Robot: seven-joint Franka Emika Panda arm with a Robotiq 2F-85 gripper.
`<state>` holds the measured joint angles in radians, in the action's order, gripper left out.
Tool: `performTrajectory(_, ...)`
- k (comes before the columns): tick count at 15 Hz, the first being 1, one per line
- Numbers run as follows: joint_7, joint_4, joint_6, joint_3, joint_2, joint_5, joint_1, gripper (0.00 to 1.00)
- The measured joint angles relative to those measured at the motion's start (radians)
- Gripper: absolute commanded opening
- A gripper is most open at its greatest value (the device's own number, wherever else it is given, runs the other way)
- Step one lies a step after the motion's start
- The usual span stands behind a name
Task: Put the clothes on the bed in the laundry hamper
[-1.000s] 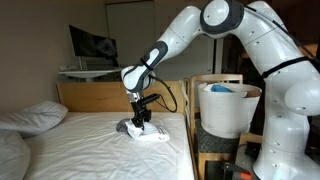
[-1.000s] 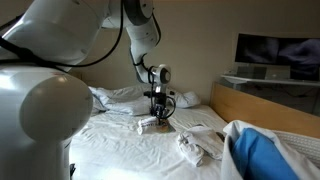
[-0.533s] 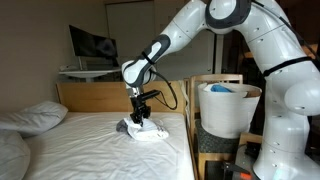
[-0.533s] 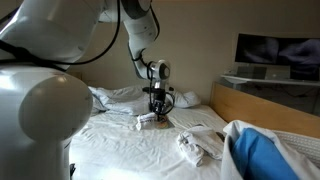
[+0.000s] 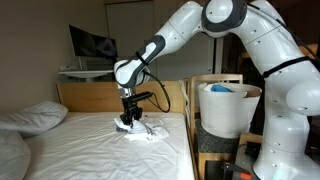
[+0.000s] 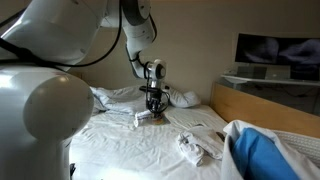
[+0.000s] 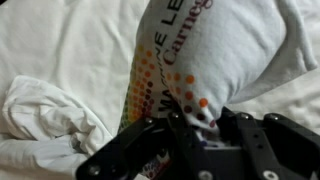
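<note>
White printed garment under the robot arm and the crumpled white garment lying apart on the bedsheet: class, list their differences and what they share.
The white printed fabric garment is pinched in the black fingers; the crumpled white fabric garment lies free, untouched. The printed garment shows orange dots and lettering; the crumpled garment looks plain. Both are small, soft and white, on the white-sheeted bed.

You'll see a plump white pillow lying well off to one side of the fingers. A dark monitor stands on a white shelf, beyond and above the fingers, well apart from them.
</note>
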<state>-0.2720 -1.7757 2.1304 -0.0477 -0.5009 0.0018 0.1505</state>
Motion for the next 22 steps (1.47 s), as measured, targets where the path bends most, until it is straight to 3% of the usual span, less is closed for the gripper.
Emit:
performTrajectory(5,-0.012,0.09,-0.019,0.042,-0.004,0.009,-0.028,0.1)
performTrajectory(14,-0.034,0.157,-0.151,0.179,0.036,-0.008,-0.115,0.1)
performTrajectory(22,-0.277,0.18,-0.169,0.261,0.127,-0.088,-0.13,0.1)
